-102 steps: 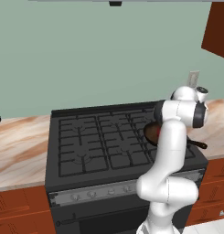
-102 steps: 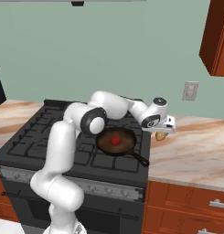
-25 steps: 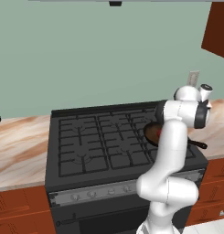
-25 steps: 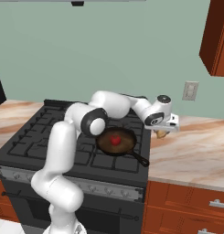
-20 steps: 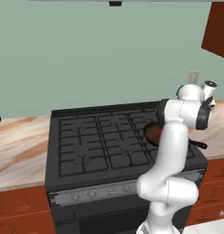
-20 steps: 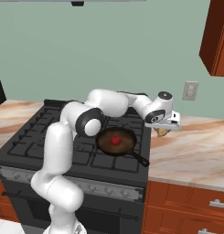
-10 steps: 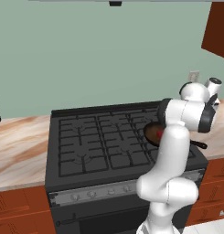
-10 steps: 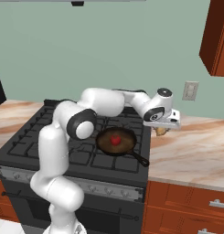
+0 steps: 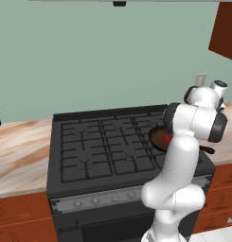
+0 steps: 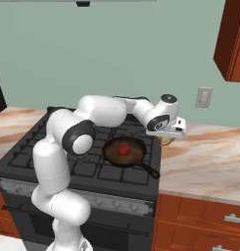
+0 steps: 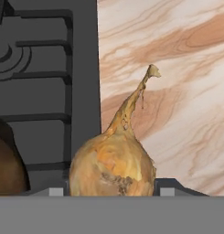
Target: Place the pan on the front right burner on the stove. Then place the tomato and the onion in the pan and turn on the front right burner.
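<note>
The onion has dry papery skin; the countertop looks like smooth veined marble.

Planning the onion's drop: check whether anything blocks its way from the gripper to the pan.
Nothing visible blocks it. The gripper holds the onion above the counter just right of the stove. The pan holds only the tomato, with bare room around it.
</note>
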### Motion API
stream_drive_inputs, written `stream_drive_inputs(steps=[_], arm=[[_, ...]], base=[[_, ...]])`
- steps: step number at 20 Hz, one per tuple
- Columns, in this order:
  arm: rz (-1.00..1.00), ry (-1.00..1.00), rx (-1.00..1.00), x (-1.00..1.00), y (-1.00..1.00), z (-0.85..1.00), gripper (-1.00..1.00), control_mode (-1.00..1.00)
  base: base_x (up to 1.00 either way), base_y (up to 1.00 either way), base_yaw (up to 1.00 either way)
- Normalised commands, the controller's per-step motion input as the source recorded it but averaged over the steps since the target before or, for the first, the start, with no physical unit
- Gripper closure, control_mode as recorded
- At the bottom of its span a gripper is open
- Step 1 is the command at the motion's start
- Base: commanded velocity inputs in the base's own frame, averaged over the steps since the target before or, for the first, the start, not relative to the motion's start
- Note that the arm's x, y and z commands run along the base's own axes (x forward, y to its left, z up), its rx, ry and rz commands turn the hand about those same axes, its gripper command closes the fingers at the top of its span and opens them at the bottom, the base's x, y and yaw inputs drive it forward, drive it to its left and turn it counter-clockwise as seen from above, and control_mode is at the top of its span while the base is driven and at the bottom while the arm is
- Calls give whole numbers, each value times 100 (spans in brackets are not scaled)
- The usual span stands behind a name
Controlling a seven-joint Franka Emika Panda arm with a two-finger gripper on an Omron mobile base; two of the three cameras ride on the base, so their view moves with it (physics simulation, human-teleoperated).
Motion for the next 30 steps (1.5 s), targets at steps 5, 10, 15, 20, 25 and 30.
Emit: stream_drive_inputs(steps=[5, 10, 15, 20, 25, 30], arm=[[0, 0, 0, -24, 29, 7, 100, -100], [0, 1, 0, -27, 25, 12, 100, -100], [0, 2, 0, -20, 23, 14, 100, -100], [0, 4, 0, -15, 18, 27, 100, -100], [0, 6, 0, -17, 13, 32, 100, -100], [0, 9, 0, -10, 15, 17, 100, -100]], base=[[0, 0, 0], [0, 0, 0], [0, 0, 0], [0, 0, 0], [0, 0, 0], [0, 0, 0]])
